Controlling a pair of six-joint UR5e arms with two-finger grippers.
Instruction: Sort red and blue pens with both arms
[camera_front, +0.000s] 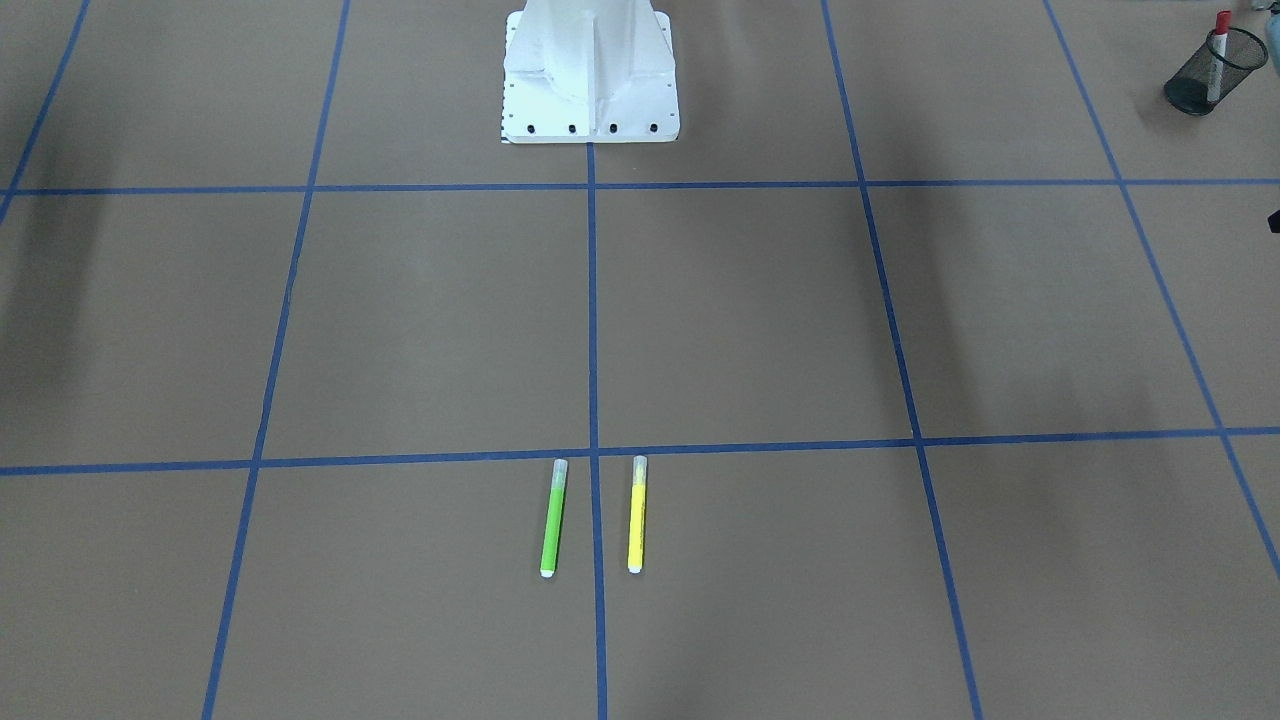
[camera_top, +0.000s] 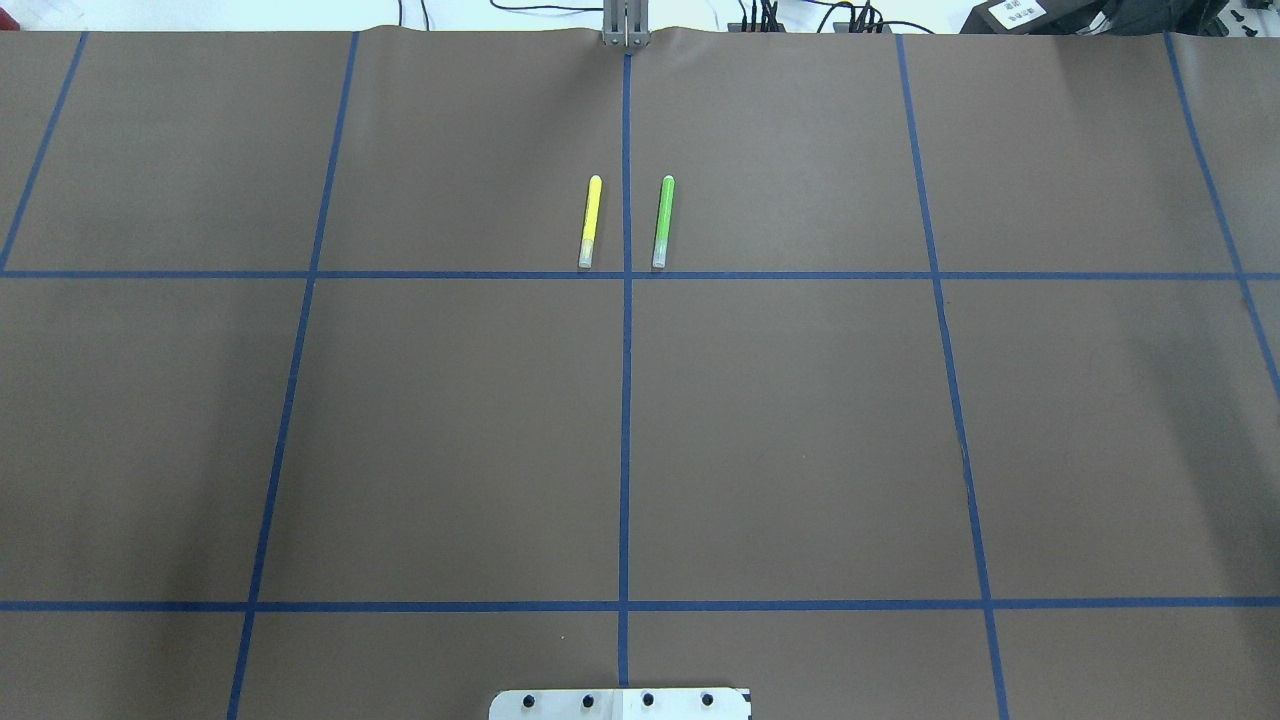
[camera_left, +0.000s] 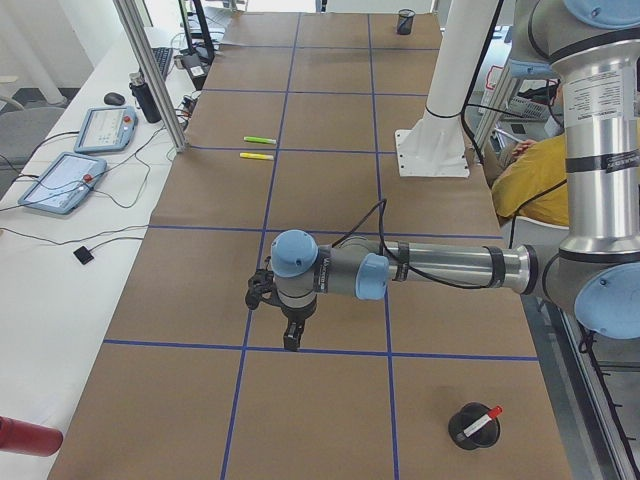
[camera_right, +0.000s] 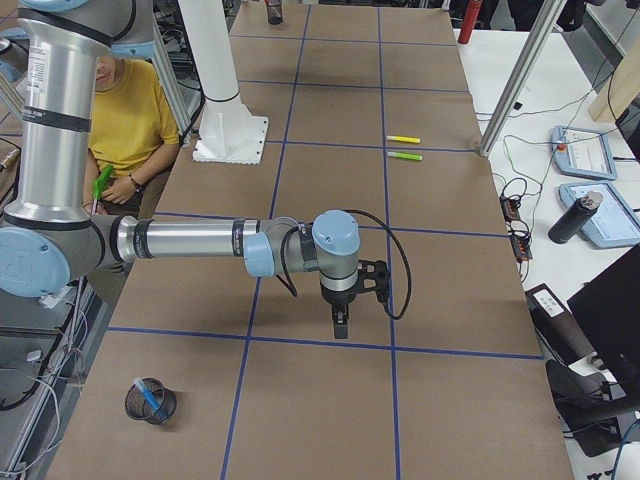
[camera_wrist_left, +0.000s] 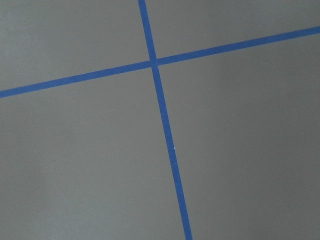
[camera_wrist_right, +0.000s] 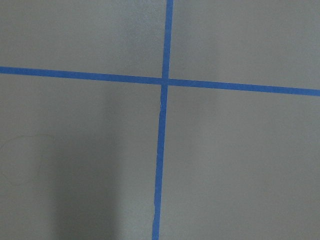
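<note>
Red pen (camera_left: 482, 419) sits in mesh cup (camera_left: 460, 440) at bench's left end, blue pen (camera_right: 150, 397) in right-end cup (camera_right: 133, 408) | left fingers (camera_left: 291, 340), right fingers (camera_right: 340, 325) hover above bench, spread or pressed: cannot tell | risk: either arm wrongly fetching green marker (camera_front: 552, 520) or yellow marker (camera_front: 637, 516), or clipping a cup.

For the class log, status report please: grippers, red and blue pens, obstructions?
Left gripper, right gripper hovering, state unclear. Red pen in left mesh cup, blue pen in right mesh cup. Green marker, yellow marker far off, blocking nothing.
</note>
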